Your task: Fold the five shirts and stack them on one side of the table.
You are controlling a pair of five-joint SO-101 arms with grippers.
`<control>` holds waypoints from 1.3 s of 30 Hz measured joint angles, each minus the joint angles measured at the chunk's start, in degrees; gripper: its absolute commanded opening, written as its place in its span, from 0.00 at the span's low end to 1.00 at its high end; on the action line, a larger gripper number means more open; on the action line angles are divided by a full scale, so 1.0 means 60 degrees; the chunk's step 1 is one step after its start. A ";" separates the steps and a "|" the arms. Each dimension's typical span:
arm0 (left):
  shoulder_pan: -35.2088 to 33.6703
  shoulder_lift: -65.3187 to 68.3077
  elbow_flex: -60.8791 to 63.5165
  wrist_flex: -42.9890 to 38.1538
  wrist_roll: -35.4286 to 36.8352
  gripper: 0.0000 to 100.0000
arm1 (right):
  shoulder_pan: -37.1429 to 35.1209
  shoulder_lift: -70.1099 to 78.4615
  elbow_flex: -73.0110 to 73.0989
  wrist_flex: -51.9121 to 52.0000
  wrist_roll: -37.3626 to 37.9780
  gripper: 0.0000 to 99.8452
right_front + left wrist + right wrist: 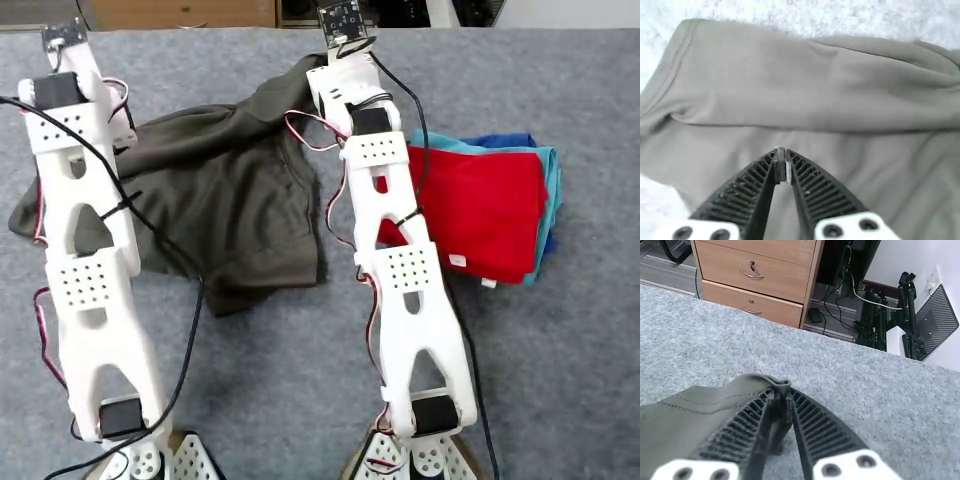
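On the grey table (560, 330), an olive shirt (230, 200) lies rumpled beside a folded stack (490, 210) of red and blue shirts; the right gripper (782, 396) pinches the olive shirt's edge, and the left gripper (781, 162) sits over that shirt, jaws pressed together

Wooden drawer unit (782, 270) behind table edge, two drawers visible; curved metal handle (752, 274) on upper drawer; smaller handle (752, 311) on lower; same wood front along top of high view (180, 12). Small dark flat object (815, 315) on floor just beside unit (kind cannot be told). Loose cables (847, 275) hanging in dark gap; folded black tripods (877, 322) standing near white wall (905, 255); black mesh panel (936, 320) leaning at far corner.
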 measured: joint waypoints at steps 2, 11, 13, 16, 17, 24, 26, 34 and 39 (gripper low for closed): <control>0.0000 -0.0821 0.1260 0.0000 -0.0190 0.02 | 0.0000 0.0000 0.0000 0.0000 0.0000 0.00; 0.0059 -0.4718 0.9172 -0.1861 -0.0630 0.02 | 0.0000 0.0000 0.0000 0.0000 0.0000 0.00; 0.0073 -0.4821 1.0183 -0.2344 -0.0630 0.02 | 0.0000 0.0000 0.0000 0.0000 0.0000 0.00; 0.0205 -0.4703 1.0608 -0.3062 -0.0498 0.02 | 0.0000 0.0000 0.0000 0.0000 0.0000 0.00; 0.0234 -0.4527 1.0608 -0.3282 -0.0381 0.02 | 0.0000 0.0000 0.0000 0.0000 0.0000 0.00; 0.0308 -0.2037 0.9026 -0.3678 0.0396 0.02 | 0.0000 0.0000 0.0000 0.0000 0.0000 0.00; 0.0308 -0.1348 0.8015 -0.3663 0.0733 0.02 | 0.0000 0.0000 0.0000 0.0000 0.0000 0.00; 0.0322 0.1143 0.3355 -0.3678 0.1407 0.02 | 0.0000 0.0000 0.0000 0.0000 0.0000 0.00; 0.0322 0.2095 0.1495 -0.3678 0.1436 0.02 | 0.0000 0.0000 0.0000 0.0000 0.0000 0.00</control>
